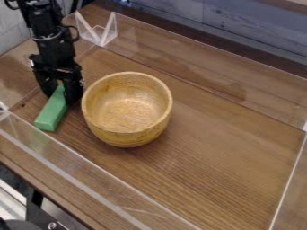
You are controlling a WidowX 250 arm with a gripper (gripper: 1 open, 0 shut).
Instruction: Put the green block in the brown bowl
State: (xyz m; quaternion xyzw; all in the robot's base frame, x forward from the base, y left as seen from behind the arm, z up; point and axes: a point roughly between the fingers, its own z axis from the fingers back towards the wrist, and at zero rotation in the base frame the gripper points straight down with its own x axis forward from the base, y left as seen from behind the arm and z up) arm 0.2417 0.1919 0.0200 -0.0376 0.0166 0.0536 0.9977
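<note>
My arm reaches straight down, claw closed on the green block.
My black gripper [57, 91] points at the tabletop with both fingers [46, 88] closed and the green block clamped between them. Above the claw my wrist stands upright, dark and boxy, with cables trailing up along the arm.

One camera looks down obliquely, seemingly from the table's [228, 153] near corner
</note>
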